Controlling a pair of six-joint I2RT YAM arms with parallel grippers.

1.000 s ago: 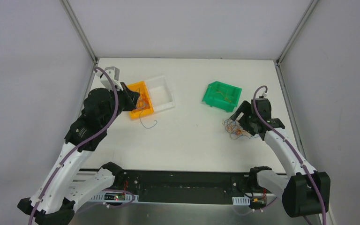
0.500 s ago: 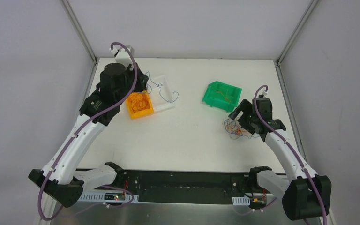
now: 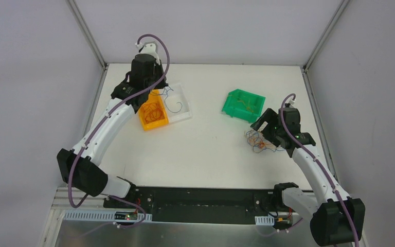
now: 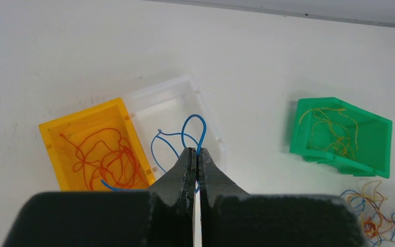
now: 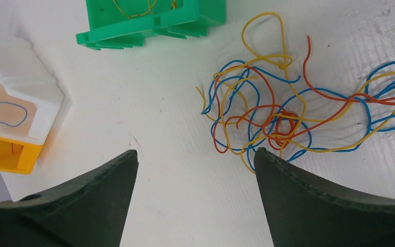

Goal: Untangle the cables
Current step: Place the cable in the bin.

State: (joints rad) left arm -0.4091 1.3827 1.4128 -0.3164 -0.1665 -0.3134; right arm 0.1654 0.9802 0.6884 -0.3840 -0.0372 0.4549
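So the left gripper (image 4: pixel 196 153) is pinched shut on a blue wire (image 4: pixel 193 123), its loop hanging straight ahead of the jaws over the white bin (image 4: pixel 171 85), though one tail might trail across the orange bin (image 4: pixel 82 108) – hard to tell behind the fingers. The other cables (image 5: pixel 283 118) sit clumped on the table (image 5: pixel 159 103) by the green bin (image 5: pixel 205 13), just ahead of the right gripper (image 5: pixel 195 154), whose jaws are spread wide on nothing, so that arm's way nearer. Versus a second ago the left arm has swung from the orange bin to the white one, carrying the wire along; the right has barely budged.
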